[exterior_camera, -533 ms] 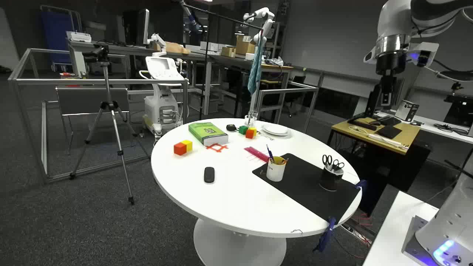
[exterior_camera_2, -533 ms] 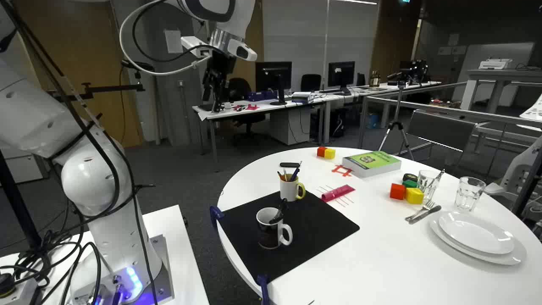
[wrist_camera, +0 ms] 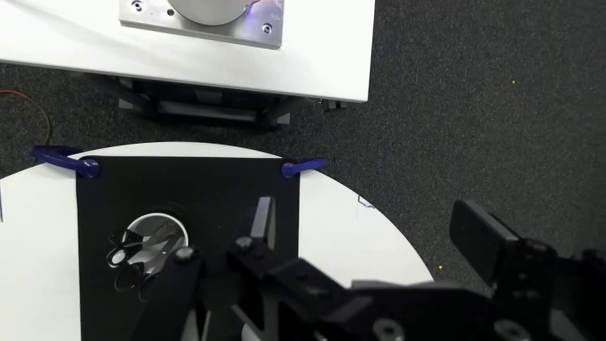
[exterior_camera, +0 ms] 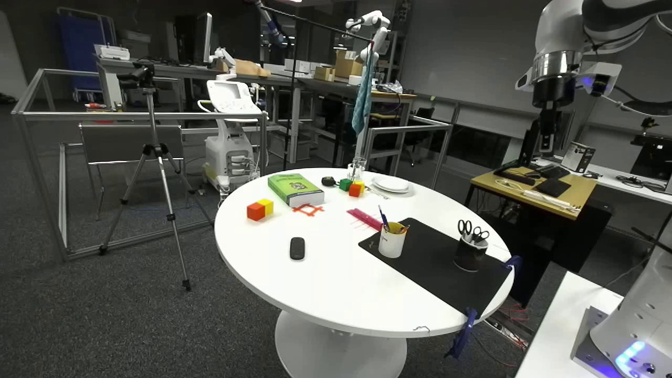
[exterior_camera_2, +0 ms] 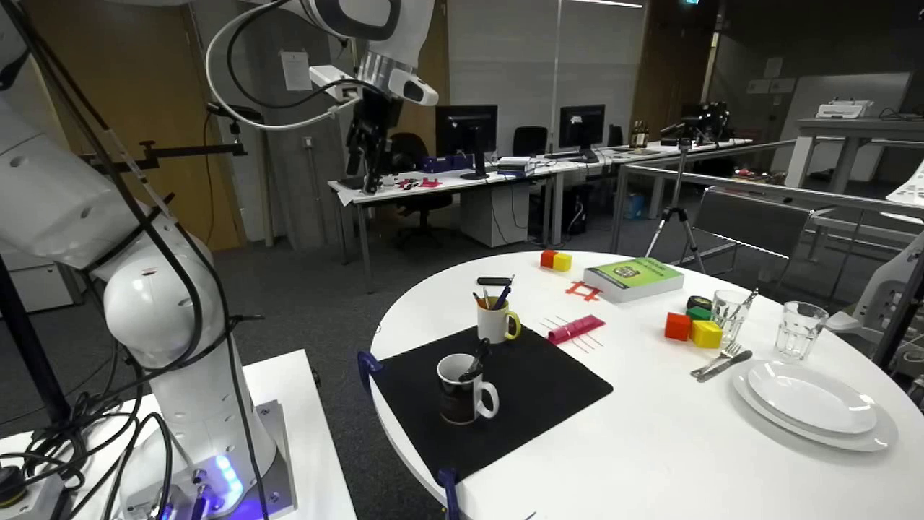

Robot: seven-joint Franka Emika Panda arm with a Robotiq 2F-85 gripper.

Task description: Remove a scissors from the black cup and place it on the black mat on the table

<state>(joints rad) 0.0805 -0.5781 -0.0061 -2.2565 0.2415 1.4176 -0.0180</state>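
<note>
The black cup stands upright on the black mat in both exterior views (exterior_camera: 469, 257) (exterior_camera_2: 457, 401); its white rim shows in the wrist view (wrist_camera: 156, 216). Scissors with black handles (exterior_camera: 479, 234) stick up out of it; the wrist view shows more than one pair (wrist_camera: 134, 252). The black mat lies flat on the round white table (exterior_camera: 428, 260) (exterior_camera_2: 538, 396) (wrist_camera: 199, 177). My gripper (exterior_camera: 547, 143) is high above the table, well apart from the cup. Its fingers are wide apart with nothing between them in the wrist view (wrist_camera: 369, 221).
A cream-yellow cup with pens (exterior_camera: 391, 242) stands at the mat's edge. Blue clamps (wrist_camera: 303, 166) hold the mat at the table edge. A green book (exterior_camera_2: 635, 278), coloured cubes (exterior_camera_2: 691, 329), glasses (exterior_camera_2: 800, 328) and white plates (exterior_camera_2: 812, 397) stand farther out.
My gripper has stayed practically still. The cups, scissors and mat have not moved.
</note>
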